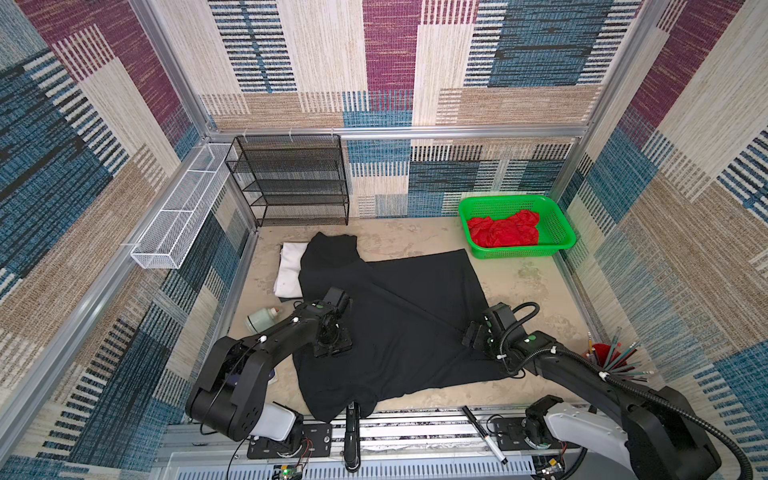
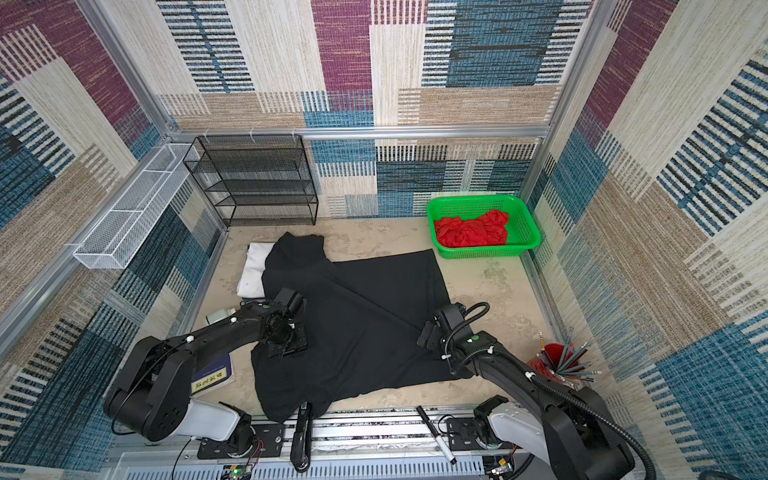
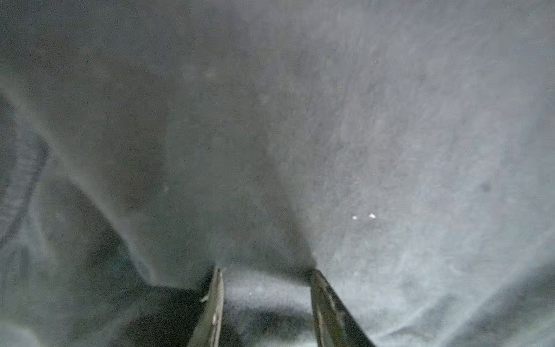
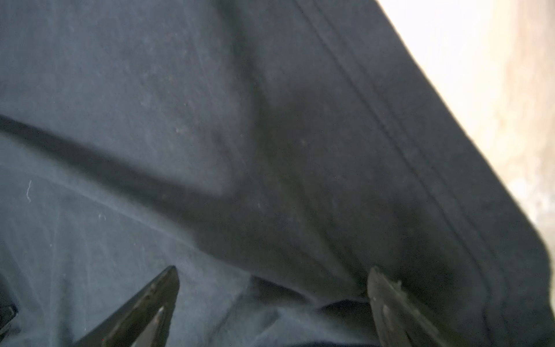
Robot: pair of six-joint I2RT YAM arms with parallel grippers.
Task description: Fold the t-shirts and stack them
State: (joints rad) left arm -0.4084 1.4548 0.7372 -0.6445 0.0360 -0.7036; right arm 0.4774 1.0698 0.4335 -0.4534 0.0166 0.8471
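Directly under both pairs of jaws: the black t-shirt [image 1: 399, 316], spread wide and mostly flat over the table [image 1: 519, 282] in both top views, with a long crease reaching across to the right jaws.

At the left gripper [image 3: 265, 275]: jaws standing partly apart, pointed down, both tips sunk into the dark cloth. Between the tips, a paler strip of cloth. Beyond them, a dark wedge widening away. Pinching a fold or only pressing on it: impossible to tell.

At the right gripper [image 4: 271, 270]: jaws spread fully wide, nothing clamped, both tips low over the cloth. Between them, a soft wrinkle. Outside one jaw, the stitched hem with its double seam line, and just past the hem, bare pale table.

Beyond the left jaws, toward the far side: the white t-shirt [image 1: 289, 270], folded, one edge tucked under a sleeve of the black one.

Well apart from the right jaws, far across the table: the red t-shirt [image 1: 503, 232], crumpled inside the green basket [image 1: 557, 224].
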